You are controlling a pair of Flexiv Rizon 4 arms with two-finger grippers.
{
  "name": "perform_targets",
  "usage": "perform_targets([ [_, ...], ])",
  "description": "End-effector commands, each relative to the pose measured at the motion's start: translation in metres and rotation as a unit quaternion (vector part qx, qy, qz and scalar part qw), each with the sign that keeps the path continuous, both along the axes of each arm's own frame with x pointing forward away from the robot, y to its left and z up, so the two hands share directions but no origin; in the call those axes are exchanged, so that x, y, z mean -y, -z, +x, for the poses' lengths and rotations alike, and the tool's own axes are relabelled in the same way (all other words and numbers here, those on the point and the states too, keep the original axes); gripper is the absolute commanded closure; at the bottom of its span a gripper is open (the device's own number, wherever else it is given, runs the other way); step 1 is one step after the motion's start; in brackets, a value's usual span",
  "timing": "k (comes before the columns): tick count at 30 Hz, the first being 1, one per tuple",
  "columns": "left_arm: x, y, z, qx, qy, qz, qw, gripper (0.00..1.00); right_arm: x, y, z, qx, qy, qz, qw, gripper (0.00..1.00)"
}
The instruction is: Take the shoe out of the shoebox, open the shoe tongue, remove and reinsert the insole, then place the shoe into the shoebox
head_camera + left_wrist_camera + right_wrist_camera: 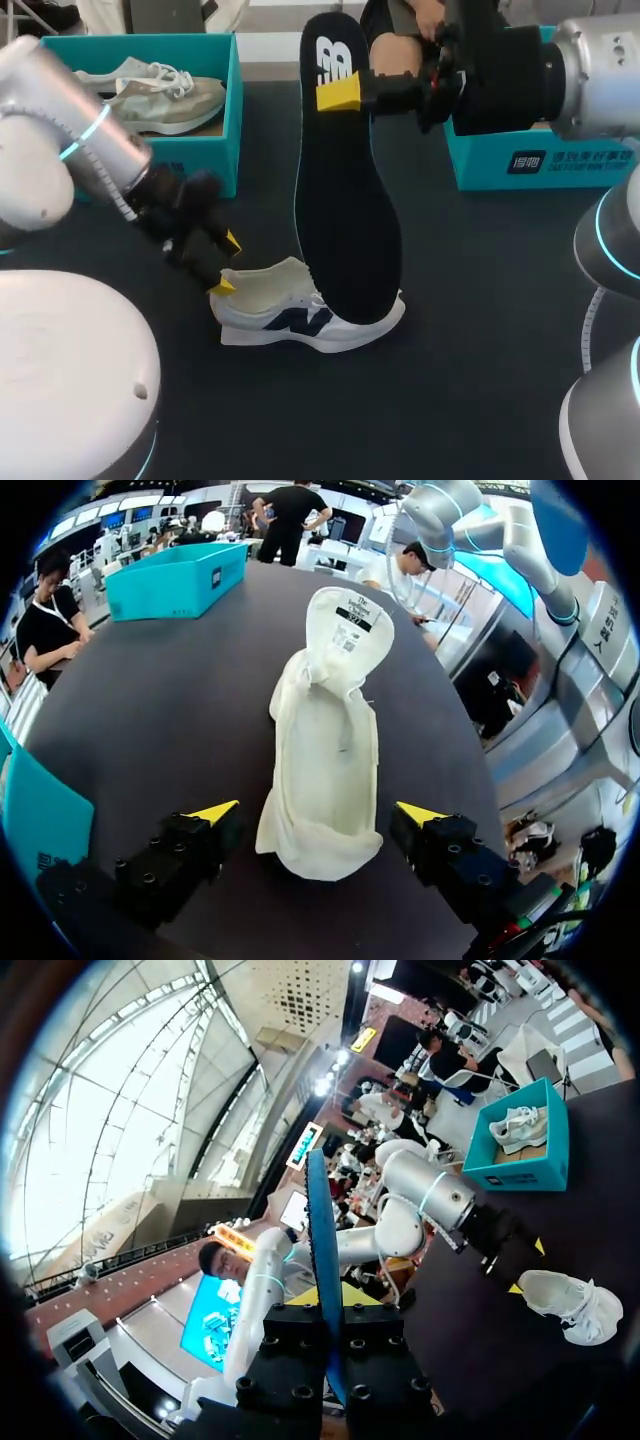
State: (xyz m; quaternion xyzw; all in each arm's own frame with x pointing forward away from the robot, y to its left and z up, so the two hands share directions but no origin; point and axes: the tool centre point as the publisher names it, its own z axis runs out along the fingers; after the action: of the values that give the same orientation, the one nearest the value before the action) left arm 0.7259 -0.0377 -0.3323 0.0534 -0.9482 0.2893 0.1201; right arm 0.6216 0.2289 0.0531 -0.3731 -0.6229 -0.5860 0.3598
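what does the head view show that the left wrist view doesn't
Only the head view: the black side of the insole held upright in the right jaws, and a second shoe lying in the teal shoebox. Only the left wrist view: a look into the white shoe from its heel end, with the tongue folded forward and its label showing. Both: that shoe on the dark table, its heel between the open left jaws.

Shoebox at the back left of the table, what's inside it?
Two sneakers lie in the teal shoebox: a beige-grey sneaker in front, a whiter sneaker behind it. The box floor beside them is partly bare.
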Motion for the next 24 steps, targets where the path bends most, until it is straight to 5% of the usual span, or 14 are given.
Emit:
perform_targets([
  [1, 0.005, -0.001, 0.006, -0.009, 0.023, 0.119, 0.993, 0.0, -0.003, 0.001, 0.0, -0.001, 0.001, 0.0, 1.0, 1.0],
  [17, 0.013, -0.002, 0.003, 0.016, 0.078, 0.18, 0.98, 0.0, -0.003, 0.001, 0.0, -0.001, 0.001, 0.0, 1.0, 1.0],
  [24, 0.017, -0.016, -0.013, 0.018, 0.094, 0.191, 0.977, 0.0, -0.003, 0.001, 0.0, -0.001, 0.001, 0.0, 1.0, 1.0],
])
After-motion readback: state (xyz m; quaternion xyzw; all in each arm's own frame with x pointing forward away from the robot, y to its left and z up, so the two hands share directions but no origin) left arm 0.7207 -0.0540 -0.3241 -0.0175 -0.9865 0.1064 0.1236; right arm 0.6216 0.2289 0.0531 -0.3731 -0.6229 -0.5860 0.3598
